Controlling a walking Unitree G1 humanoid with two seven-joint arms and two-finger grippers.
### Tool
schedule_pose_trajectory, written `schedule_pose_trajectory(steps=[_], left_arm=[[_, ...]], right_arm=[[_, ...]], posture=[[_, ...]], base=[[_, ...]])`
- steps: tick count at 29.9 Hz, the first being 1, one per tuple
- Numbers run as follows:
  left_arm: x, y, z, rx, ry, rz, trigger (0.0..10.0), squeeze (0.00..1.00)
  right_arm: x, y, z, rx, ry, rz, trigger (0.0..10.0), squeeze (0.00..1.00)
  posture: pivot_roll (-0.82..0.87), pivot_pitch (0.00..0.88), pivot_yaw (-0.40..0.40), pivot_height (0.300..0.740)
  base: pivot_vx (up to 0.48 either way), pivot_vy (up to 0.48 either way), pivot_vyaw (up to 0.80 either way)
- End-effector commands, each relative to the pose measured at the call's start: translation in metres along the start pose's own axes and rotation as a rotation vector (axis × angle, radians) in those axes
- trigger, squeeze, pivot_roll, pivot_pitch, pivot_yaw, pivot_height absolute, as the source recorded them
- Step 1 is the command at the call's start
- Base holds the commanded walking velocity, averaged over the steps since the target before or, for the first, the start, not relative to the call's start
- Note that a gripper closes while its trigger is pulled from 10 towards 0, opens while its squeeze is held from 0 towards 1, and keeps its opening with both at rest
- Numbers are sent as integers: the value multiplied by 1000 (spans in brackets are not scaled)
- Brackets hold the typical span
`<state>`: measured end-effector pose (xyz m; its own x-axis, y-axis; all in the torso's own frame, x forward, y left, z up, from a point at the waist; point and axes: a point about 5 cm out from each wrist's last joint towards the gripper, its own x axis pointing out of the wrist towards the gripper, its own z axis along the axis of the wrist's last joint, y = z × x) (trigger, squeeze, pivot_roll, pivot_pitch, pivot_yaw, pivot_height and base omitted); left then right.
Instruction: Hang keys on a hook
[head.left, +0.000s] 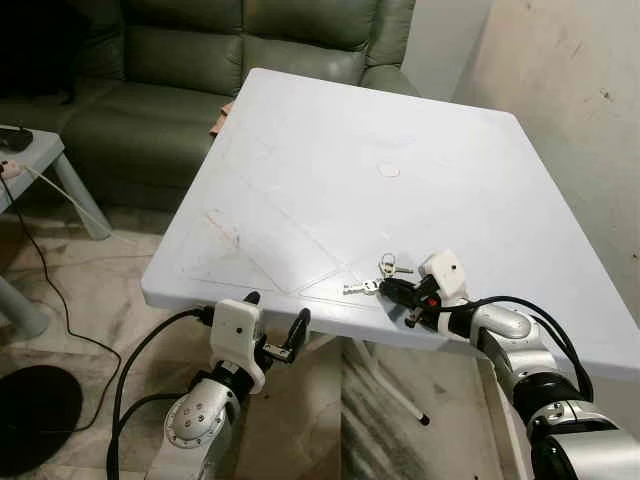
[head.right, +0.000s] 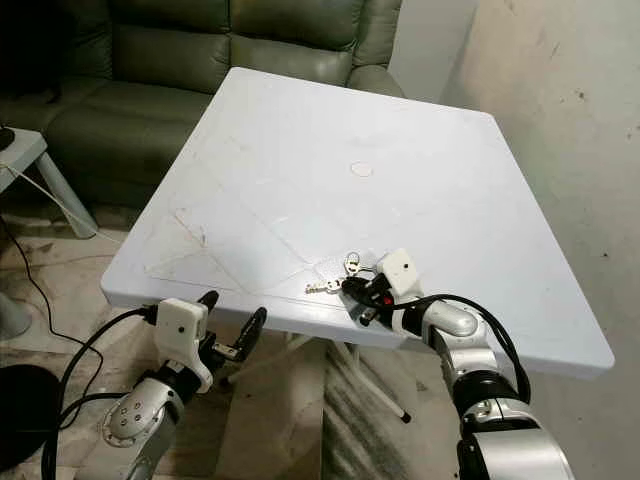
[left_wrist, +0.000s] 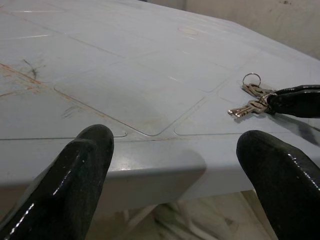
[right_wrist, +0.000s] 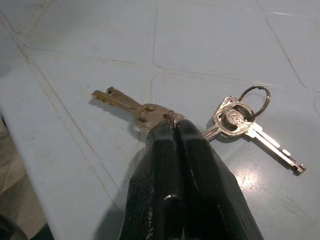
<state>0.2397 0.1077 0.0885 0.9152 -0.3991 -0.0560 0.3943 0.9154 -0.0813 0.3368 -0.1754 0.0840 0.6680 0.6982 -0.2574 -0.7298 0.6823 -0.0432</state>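
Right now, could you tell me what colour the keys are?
Silver metal, the keys show best in the right wrist view.

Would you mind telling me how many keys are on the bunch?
4, as far as shows: two keys fan out beside the right tool, two more lie by the ring. The fingers may hide others.

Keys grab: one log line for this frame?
right gripper: shut on keys | keys: on white table, near front edge | left gripper: open, at front table edge | hook: none seen
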Motion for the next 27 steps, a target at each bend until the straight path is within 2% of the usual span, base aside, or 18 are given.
schedule_pose_trajectory(steps=[1,7,11,17,20,22,27], left_arm=[[2,-4,2,1,-7,-21,10000,0],[3,-4,3,1,-10,-16,10000,0],[3,-4,4,6,-14,-11,10000,0],[8,-1,6,18,-26,6,10000,0],[12,2,9,24,-40,16,10000,0],[21,9,19,32,-72,42,10000,0],[34,22,31,53,-106,90,10000,0]], right_arm=[[-4,-7,4,-5,-11,-20,0,0],[-5,-10,7,22,-34,-41,0,0],[-6,-15,16,58,-106,-88,0,0],[-8,-18,28,64,-208,-145,0,0],[-9,-20,36,69,-268,-191,0,0],[-11,-20,47,74,-356,-255,0,0],[-13,-17,58,78,-435,-325,0,0]], posture=[[59,87,-115,740],[62,88,-116,740],[62,88,-116,740],[56,77,-113,740],[54,72,-110,740],[48,63,-104,740],[37,46,-92,740]], base=[[0,0,0],[0,0,0],[0,0,0],[0,0,0],[0,0,0],[0,0,0],[0,0,0]])
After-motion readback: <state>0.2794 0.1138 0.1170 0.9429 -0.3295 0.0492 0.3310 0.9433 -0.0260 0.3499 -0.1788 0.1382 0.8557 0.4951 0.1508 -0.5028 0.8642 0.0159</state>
